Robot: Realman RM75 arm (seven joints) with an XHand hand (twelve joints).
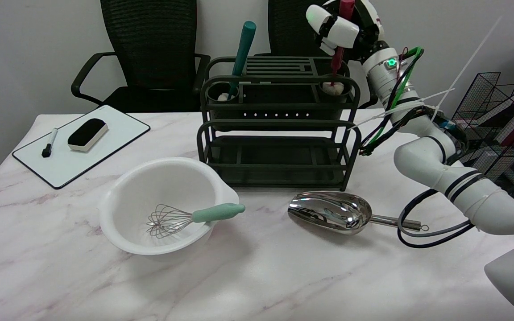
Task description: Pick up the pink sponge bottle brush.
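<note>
The handle of the pink sponge bottle brush [338, 55] is being gripped by the right hand [344, 24], fingers wrapped around it. Its sponge end is being kept in the right cup of the dark rack [279, 129]. A teal brush [242, 49] is being held in the left cup.

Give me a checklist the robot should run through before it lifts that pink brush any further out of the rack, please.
1. Robot hand wrapped around the pink brush handle: ok, fingers close on the upper handle.
2. Sponge head clear of its cup in the black rack: not ok, the sponge sits at the cup mouth.
3. Brush roughly upright for a straight pull: ok.
4. Teal brush in the other cup well apart: ok, it stands at the rack's far end.
5. Grip firm enough not to slip: cannot tell.
6. Bowl, whisk and metal scoop away from the lift: ok, they lie in front of the rack.
</note>
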